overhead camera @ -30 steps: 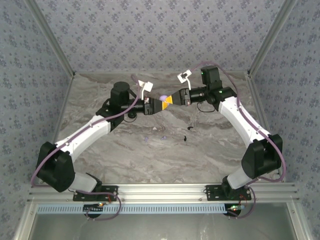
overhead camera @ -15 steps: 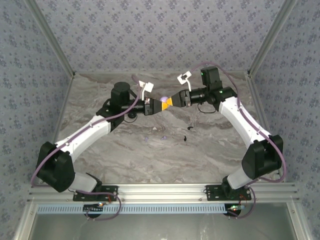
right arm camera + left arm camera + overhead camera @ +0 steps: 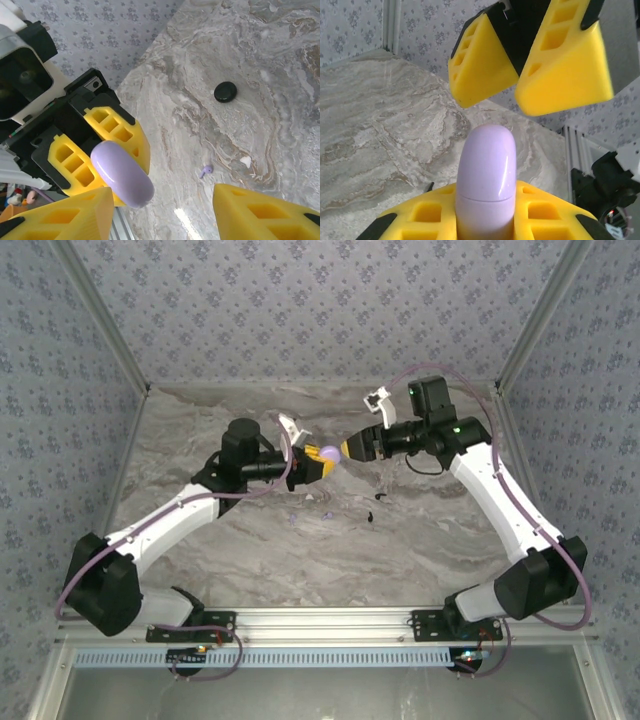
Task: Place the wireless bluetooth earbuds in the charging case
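The pale lilac charging case (image 3: 331, 453) is held above the table with its lid closed, and my left gripper (image 3: 321, 459) is shut on its lower half. In the left wrist view the case (image 3: 487, 170) stands up from between the yellow fingers (image 3: 420, 220). My right gripper (image 3: 349, 448) is open just right of the case, its fingers apart from it. Its wrist view shows the case (image 3: 121, 172) ahead of the right gripper (image 3: 162, 195). Tiny earbuds lie on the marble: lilac ones (image 3: 293, 517) (image 3: 205, 171) and black ones (image 3: 382, 495).
A black round puck (image 3: 225, 92) and a small white fleck (image 3: 245, 161) lie on the marble table (image 3: 420, 540). Patterned walls close in the back and both sides. Both arms meet over the table's far middle.
The right gripper has opened, let go of the case and drawn back to the right. The left gripper has shut on the case and now holds it alone, slightly lower.
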### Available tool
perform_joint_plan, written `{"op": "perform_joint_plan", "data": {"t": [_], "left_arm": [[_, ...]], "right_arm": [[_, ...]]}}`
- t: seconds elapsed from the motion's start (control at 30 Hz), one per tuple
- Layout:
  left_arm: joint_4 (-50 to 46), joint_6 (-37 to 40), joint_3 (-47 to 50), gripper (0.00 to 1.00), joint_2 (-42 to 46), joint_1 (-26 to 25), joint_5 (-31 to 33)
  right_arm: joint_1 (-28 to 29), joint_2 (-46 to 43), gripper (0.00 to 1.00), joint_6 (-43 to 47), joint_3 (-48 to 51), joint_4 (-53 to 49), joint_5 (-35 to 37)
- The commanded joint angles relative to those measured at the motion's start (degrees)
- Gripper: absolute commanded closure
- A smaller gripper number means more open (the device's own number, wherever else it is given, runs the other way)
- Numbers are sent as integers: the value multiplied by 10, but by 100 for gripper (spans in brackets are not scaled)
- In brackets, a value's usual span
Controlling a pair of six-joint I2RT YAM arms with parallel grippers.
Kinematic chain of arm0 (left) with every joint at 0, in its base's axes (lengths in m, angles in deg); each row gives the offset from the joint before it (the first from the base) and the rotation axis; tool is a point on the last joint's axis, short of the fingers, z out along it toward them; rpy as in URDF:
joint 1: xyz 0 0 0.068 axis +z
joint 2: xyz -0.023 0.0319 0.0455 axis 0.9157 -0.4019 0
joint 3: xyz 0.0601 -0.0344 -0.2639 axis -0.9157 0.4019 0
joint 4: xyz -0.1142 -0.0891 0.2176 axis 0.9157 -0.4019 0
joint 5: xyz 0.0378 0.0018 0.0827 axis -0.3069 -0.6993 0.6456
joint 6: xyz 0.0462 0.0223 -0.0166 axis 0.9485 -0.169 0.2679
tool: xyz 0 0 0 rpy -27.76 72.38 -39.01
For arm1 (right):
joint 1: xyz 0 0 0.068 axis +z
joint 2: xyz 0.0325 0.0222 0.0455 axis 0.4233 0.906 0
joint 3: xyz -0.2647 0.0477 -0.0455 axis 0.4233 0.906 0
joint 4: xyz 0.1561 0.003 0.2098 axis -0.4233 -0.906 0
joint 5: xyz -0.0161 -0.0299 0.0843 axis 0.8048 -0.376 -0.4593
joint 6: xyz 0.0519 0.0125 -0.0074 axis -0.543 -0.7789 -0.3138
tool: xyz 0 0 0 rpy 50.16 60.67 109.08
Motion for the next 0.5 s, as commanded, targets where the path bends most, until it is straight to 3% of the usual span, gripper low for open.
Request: {"op": "perform_joint_plan", "data": {"t": [0.0, 0.47], "left_arm": [[34, 65, -7, 79, 9, -3, 0], [29, 82, -7, 79, 4, -19, -26]], "right_arm": [[16, -13, 42, 27, -18, -37, 15], [46, -9, 42, 32, -19, -44, 79]]}}
